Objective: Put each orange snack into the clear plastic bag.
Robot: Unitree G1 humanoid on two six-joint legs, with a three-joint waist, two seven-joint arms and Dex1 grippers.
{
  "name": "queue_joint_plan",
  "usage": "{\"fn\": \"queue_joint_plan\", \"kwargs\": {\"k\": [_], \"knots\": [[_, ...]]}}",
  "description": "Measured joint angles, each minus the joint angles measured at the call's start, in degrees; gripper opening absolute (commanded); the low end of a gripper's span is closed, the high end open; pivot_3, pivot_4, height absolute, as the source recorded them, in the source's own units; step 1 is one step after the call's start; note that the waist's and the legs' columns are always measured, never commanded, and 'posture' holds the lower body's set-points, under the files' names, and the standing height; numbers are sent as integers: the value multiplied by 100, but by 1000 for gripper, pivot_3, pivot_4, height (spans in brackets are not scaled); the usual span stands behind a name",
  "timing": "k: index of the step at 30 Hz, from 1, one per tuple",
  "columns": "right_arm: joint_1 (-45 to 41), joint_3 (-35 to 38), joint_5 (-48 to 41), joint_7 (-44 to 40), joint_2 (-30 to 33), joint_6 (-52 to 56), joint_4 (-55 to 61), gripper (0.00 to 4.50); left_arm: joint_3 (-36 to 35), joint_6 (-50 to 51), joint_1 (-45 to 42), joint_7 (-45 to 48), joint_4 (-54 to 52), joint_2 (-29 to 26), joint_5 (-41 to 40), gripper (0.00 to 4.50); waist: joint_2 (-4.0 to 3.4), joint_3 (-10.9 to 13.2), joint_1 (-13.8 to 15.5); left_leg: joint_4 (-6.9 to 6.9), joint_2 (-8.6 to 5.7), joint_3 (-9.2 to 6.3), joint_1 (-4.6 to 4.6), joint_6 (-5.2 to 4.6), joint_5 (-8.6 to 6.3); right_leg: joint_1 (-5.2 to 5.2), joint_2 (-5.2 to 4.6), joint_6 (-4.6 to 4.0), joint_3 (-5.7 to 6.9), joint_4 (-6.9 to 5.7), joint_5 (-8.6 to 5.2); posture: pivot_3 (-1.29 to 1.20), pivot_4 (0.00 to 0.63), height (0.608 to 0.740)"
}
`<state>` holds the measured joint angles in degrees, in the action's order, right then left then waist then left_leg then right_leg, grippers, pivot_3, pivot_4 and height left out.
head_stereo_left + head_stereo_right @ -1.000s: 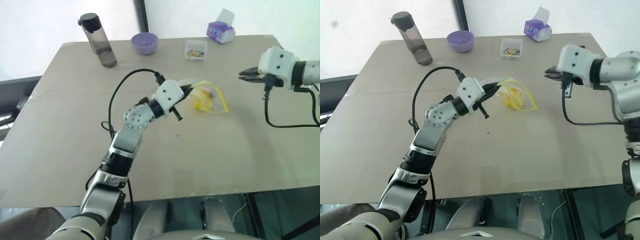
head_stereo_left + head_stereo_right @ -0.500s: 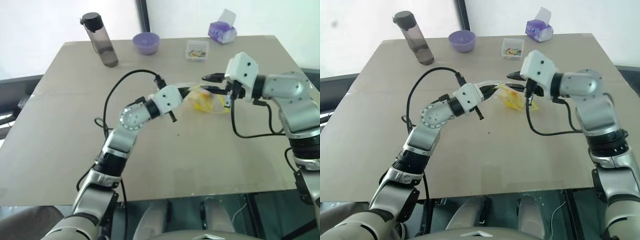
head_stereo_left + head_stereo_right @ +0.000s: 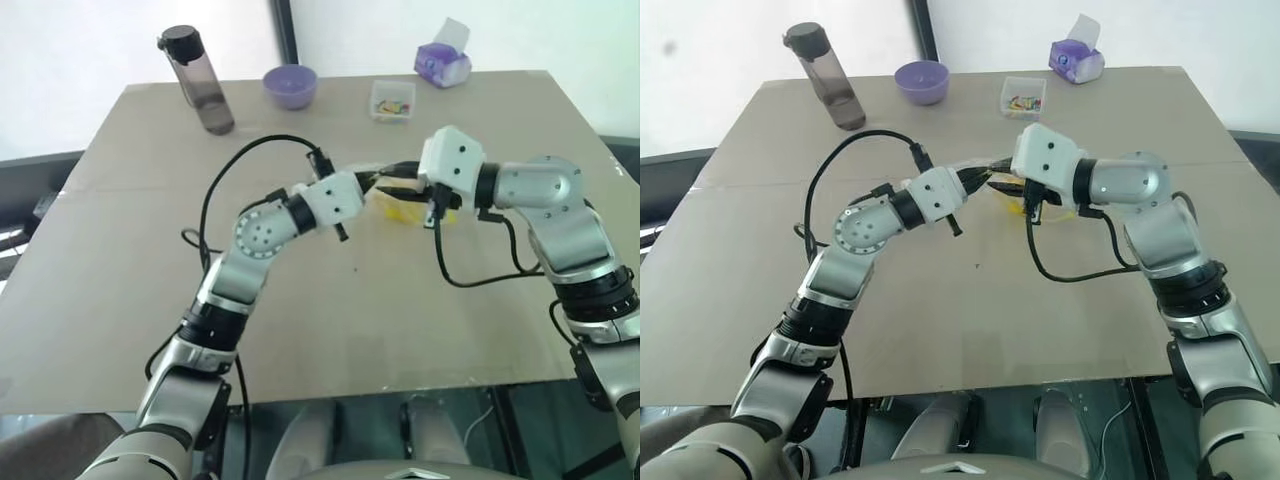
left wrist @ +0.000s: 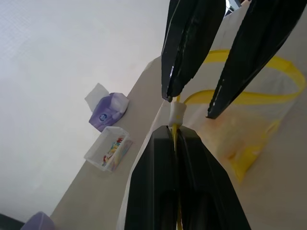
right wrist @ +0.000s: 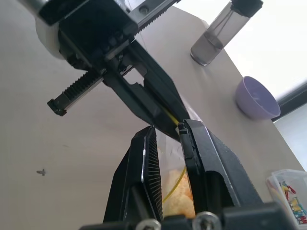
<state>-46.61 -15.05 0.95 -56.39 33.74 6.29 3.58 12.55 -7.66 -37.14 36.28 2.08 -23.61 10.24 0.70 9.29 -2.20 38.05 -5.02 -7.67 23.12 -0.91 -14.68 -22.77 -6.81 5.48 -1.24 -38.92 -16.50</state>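
The clear plastic bag (image 3: 418,208) with its yellow strip (image 4: 249,98) lies at the middle of the table (image 3: 400,320). A yellow-orange snack (image 4: 230,136) shows through the film inside it. My left gripper (image 4: 175,132) is shut on the bag's yellow-strip edge by a small white slider (image 4: 176,113) and holds that edge up. My right gripper (image 5: 168,127) meets it tip to tip from the other side. It is open by a narrow gap, with its fingers (image 4: 192,48) on either side of that same edge.
Along the table's far edge stand a dark bottle (image 3: 195,80), a purple bowl (image 3: 290,85), a small clear box of coloured bits (image 3: 392,100) and a purple tissue pack (image 3: 443,62). Black cables (image 3: 470,275) hang from both wrists over the table.
My right gripper has swung in from the table's right side to the bag's raised edge, beside the left gripper. The left gripper has rolled slightly, still holding the bag.
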Motion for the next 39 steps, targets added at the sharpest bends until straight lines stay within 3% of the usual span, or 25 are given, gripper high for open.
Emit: {"fn": "queue_joint_plan", "kwargs": {"k": [10,39], "knots": [[-154,-19,259,-18,8,-450,-485,857,146,-280,-12,20,-87,-204,321,0,0,0,-9,0,0,-2,0,0,0,0,1,0,1,0,0,0,150,740],[-194,-14,261,-195,94,-667,-489,857,148,-307,-11,11,-134,-204,364,0,0,0,-8,0,0,-1,0,0,0,0,1,0,1,0,0,0,150,740]]}}
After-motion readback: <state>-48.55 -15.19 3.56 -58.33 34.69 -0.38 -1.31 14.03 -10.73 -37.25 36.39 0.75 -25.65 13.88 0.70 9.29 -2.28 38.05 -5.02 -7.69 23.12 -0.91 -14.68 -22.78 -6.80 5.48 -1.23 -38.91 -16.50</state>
